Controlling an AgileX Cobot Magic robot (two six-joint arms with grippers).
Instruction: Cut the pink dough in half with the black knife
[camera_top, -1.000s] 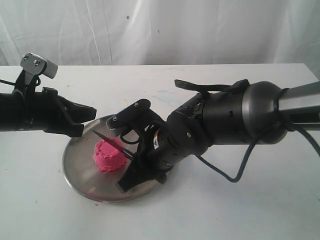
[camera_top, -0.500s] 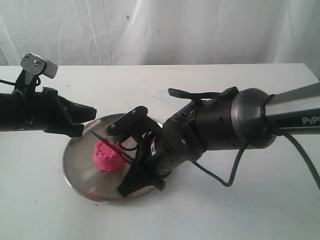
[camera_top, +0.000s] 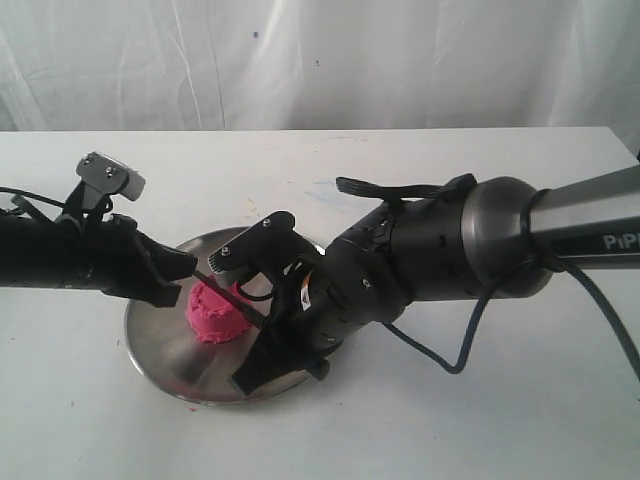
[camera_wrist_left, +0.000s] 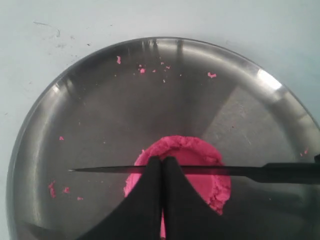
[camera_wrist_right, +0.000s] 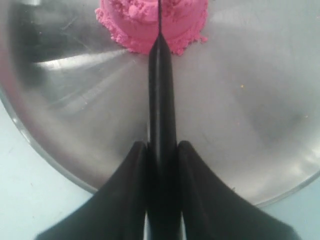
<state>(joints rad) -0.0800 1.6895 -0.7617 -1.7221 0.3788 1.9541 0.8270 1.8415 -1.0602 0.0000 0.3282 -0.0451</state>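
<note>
Round steel plate (camera_top: 160, 368) on a white table (camera_top: 450, 420), bright pink dough dome (camera_top: 214, 320) sitting on it, slim black knife (camera_wrist_right: 161, 75) crossing the dough's top, right gripper (camera_wrist_right: 161, 150) jaws pinching its handle, left gripper (camera_wrist_left: 161, 164) jaws pressed together over the dough, white curtain (camera_top: 400, 60) behind.

White table (camera_top: 500, 420); one round steel plate (camera_top: 160, 345) on it.
Plate sat flat, left of centre; faint smudges (camera_top: 322, 188) marked the tabletop behind it.
</note>
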